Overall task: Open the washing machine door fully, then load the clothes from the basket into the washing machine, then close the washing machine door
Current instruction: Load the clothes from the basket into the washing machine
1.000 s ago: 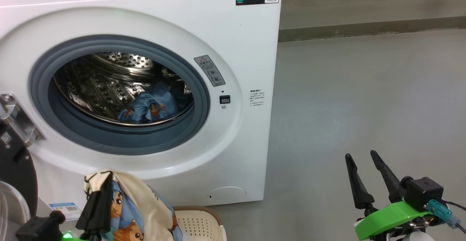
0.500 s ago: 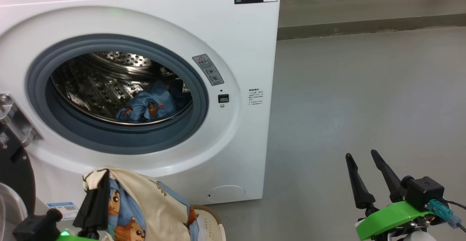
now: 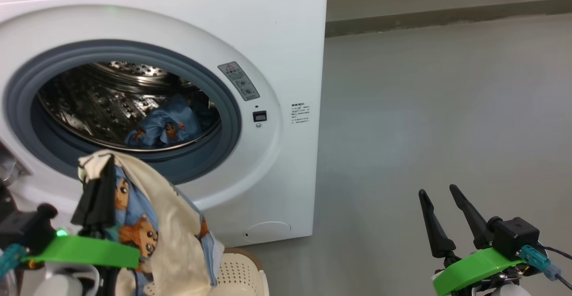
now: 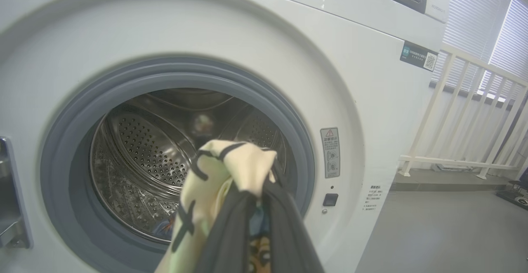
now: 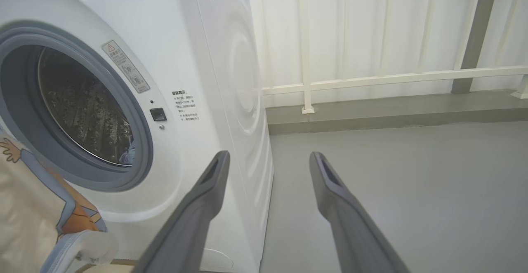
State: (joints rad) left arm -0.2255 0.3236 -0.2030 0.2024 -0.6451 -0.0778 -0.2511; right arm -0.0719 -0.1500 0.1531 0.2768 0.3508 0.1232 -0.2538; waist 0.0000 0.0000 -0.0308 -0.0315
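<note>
The left gripper [image 3: 102, 175] was clamped on the clothes [image 3: 174, 224], whose folds hid its fingertips and most of the basket [image 3: 243, 271]. The right gripper [image 3: 437, 190] stood spread wide, empty.

- Head view: bright, even daylight. Shadows on the floor [image 3: 447, 108] are soft. Pink cast in the top-left corner, whole frame slightly blurred.
- Left wrist view: blinds [image 4: 474, 13] nearly blown out. Clothes [image 4: 231, 161] close to the lens are soft, and washing machine [image 4: 371, 100] edges bow.
- Right wrist view: small glare spot high on the washing machine's side.
</note>
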